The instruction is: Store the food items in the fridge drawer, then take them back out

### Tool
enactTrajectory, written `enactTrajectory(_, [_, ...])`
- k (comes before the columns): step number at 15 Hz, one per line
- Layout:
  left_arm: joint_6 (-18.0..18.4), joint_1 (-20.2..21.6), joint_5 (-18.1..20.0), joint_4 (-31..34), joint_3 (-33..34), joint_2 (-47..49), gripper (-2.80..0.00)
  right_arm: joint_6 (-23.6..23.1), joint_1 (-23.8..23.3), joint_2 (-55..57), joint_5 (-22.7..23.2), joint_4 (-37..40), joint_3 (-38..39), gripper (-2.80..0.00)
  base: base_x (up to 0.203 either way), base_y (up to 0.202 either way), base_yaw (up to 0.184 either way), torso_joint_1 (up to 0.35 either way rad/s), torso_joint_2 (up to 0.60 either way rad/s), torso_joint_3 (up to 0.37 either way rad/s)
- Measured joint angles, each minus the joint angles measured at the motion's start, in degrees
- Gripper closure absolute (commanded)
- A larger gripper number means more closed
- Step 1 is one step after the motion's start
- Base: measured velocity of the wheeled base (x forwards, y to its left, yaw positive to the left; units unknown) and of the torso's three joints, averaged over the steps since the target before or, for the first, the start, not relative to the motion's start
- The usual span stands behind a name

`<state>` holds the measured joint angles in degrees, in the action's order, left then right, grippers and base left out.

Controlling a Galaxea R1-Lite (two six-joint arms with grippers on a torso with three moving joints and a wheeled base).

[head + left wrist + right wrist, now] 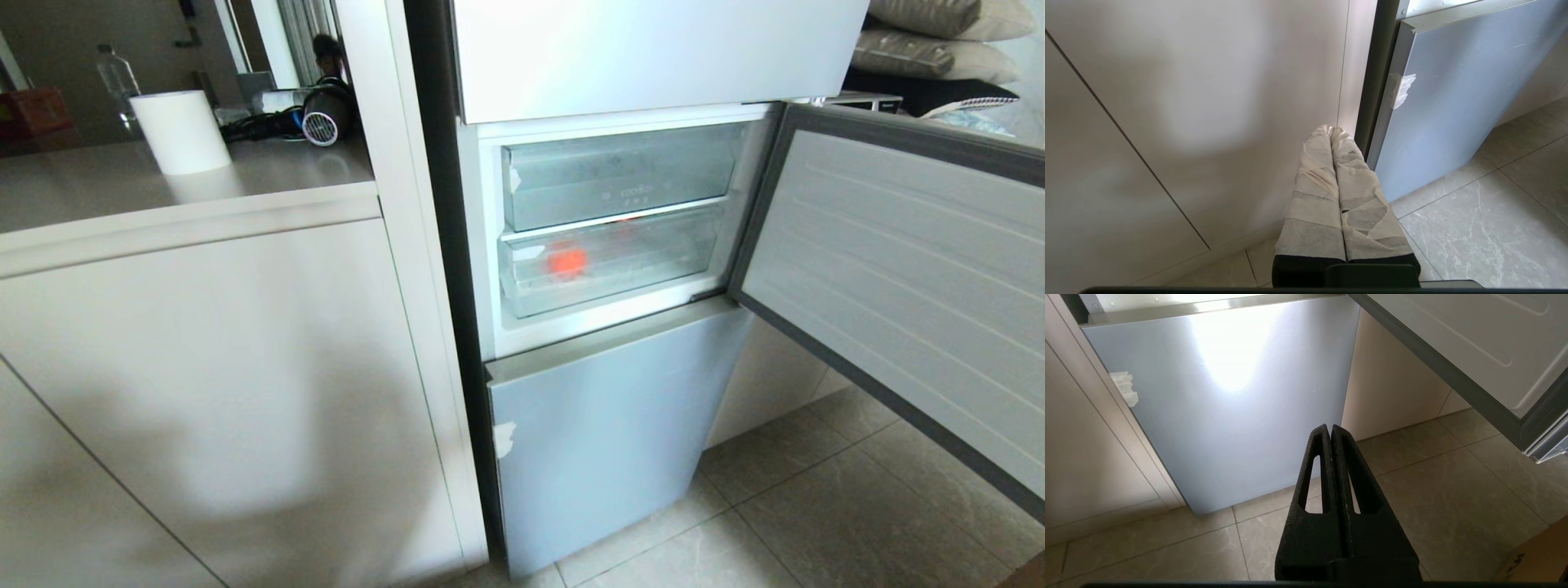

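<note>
We see the small round glossy red fruit (566, 261) sitting inside the wide clear-plastic fridge drawer with its frosted front (653, 273), which is pushed in below the shorter clear bin (620, 175), so storing looks done and taking it out remains. Below that drawer, both our left end effector (1332, 131) and right end effector (1329, 429) hang low, fingers pressed together, empty.

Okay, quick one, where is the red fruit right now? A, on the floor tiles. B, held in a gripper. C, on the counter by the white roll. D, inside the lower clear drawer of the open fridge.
D: the red fruit shows through the front of the lower clear drawer, under the upper bin; the left gripper and the right gripper are shut and empty.
</note>
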<state>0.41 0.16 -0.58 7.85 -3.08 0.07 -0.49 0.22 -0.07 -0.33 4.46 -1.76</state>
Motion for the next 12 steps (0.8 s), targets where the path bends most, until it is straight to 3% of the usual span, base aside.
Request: enactTrajectory(12, [0.0,0.0,0.0,0.0,0.0,0.0,0.0,0.0,0.0,0.0,0.0,0.0,0.0,0.0,0.0,0.0,0.0,0.0,0.0,0.0])
